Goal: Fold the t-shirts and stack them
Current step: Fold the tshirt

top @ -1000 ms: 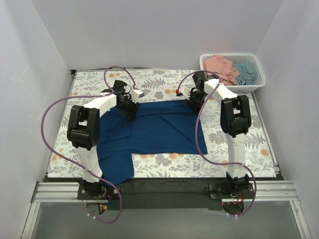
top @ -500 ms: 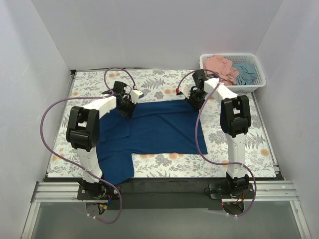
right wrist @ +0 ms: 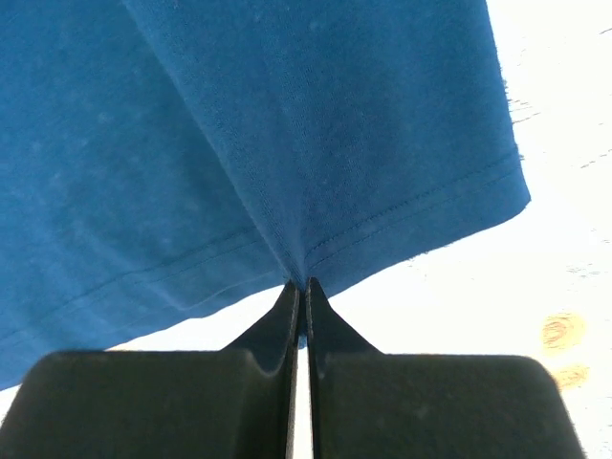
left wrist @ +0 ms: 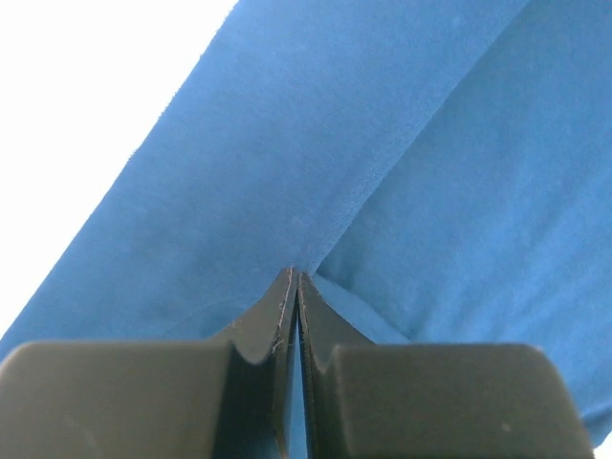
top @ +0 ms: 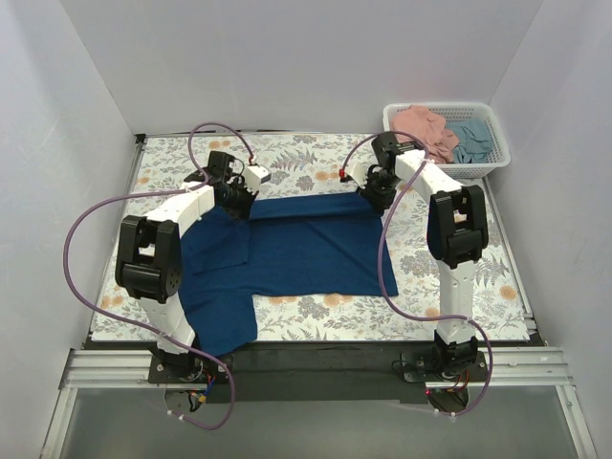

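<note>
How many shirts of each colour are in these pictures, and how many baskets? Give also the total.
Navy blue shirt: 1
Pink shirt: 1
Teal shirt: 1
White basket: 1
Total: 4

Left part of navy t-shirt (top: 306,244) hidden under left arm (top: 151,263); wrist views crop its edges; table (left wrist: 76,115) overexposed there.

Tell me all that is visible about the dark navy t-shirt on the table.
The navy t-shirt is soft plain cloth, spread mostly flat on the floral table, one sleeve reaching the near edge. Its far edge is pinched by the left gripper and the right gripper, both shut on it.
</note>
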Controlling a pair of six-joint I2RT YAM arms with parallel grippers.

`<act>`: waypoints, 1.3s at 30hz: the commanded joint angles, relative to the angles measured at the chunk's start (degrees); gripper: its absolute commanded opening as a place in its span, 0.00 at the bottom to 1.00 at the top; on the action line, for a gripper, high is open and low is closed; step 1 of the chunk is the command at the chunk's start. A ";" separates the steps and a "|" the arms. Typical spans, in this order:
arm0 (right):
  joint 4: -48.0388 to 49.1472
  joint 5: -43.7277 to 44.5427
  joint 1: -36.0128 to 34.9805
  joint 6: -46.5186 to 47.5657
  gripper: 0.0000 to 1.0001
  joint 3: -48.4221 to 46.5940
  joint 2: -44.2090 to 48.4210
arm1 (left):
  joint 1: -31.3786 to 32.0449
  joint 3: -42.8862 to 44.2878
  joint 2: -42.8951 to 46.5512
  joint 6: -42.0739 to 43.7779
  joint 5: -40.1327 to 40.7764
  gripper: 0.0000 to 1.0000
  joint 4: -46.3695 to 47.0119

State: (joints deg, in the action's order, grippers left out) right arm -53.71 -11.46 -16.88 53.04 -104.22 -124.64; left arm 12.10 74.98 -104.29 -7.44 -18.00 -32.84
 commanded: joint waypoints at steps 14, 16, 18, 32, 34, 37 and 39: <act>-0.95 -1.80 0.18 0.15 0.66 -1.05 2.03 | -5.76 0.33 2.16 -4.93 -9.05 0.38 -4.24; -1.04 -4.17 0.18 -2.67 0.70 -3.08 2.91 | -11.01 3.14 2.60 -7.75 -12.83 0.39 -5.74; -0.96 -5.67 -0.25 -4.77 0.70 -5.45 2.83 | -15.32 4.03 2.86 -11.52 -13.73 0.39 -5.66; 2.47 -0.05 -4.30 -12.43 0.56 -11.44 -8.42 | -29.67 7.02 -4.61 -20.77 -5.20 0.34 -4.77; 2.65 0.13 -4.21 -12.26 0.55 -11.00 -8.78 | -30.03 5.62 -4.08 -20.42 -4.50 0.33 -4.87; 3.00 -0.14 -4.21 -12.34 0.55 -10.30 -8.69 | -30.03 3.33 -3.29 -19.80 -2.49 0.32 -4.16; 3.09 -0.05 -4.30 -12.34 0.55 -9.86 -8.43 | -30.12 2.89 -3.55 -19.80 -1.34 0.32 -3.99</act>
State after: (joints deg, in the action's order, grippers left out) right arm -50.83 -11.86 -21.43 41.56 -113.89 -133.91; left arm -18.24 78.83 -110.06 -27.03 -21.39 -36.93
